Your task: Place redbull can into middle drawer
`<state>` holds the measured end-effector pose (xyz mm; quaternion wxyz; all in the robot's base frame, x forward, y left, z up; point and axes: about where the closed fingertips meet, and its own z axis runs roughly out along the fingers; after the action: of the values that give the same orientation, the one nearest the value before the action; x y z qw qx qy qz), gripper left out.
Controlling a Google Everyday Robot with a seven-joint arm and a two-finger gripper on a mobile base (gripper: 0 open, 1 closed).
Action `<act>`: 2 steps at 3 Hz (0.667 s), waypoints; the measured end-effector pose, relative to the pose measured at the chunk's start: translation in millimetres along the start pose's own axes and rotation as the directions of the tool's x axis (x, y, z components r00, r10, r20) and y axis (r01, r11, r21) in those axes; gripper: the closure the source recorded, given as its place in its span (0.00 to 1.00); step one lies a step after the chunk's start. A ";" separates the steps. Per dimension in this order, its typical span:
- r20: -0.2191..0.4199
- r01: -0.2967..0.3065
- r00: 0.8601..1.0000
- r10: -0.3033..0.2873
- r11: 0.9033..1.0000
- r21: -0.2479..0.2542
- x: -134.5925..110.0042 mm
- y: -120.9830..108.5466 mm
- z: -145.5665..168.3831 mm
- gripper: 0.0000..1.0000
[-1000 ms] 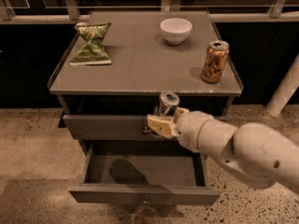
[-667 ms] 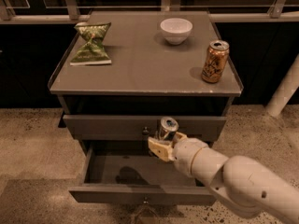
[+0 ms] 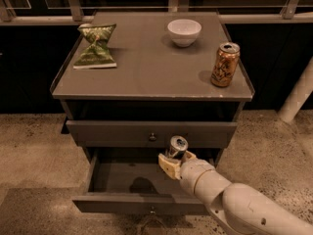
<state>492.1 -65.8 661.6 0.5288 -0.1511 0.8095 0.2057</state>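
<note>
The redbull can (image 3: pixel 176 147), slim with a silver top, is upright in my gripper (image 3: pixel 174 161), which is shut on it. I hold it over the right part of the open middle drawer (image 3: pixel 117 180), above its grey floor. The drawer is pulled out towards the camera; its front (image 3: pixel 139 204) carries a small round knob (image 3: pixel 153 211). My pale arm (image 3: pixel 234 204) comes in from the lower right. The can's lower part is hidden by the fingers.
The closed upper drawer front (image 3: pixel 107 133) with its knob (image 3: pixel 152 137) is just above. On the cabinet top (image 3: pixel 146 67) stand a gold-brown can (image 3: pixel 224 64), a white bowl (image 3: pixel 184 32) and a green chip bag (image 3: pixel 96 47). Speckled floor around; a white post (image 3: pixel 298 97) at right.
My gripper with the can has moved down, from level with the upper drawer front to over the open middle drawer. Nothing else has moved.
</note>
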 end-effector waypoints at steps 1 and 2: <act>0.000 0.002 1.000 -0.002 1.000 -0.003 -0.9 0.9 -0.2 1.00; 0.016 -0.003 1.000 0.003 1.000 0.011 15.9 -6.3 8.3 1.00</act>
<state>495.4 -67.6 643.0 0.5360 -0.1454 0.8064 0.2032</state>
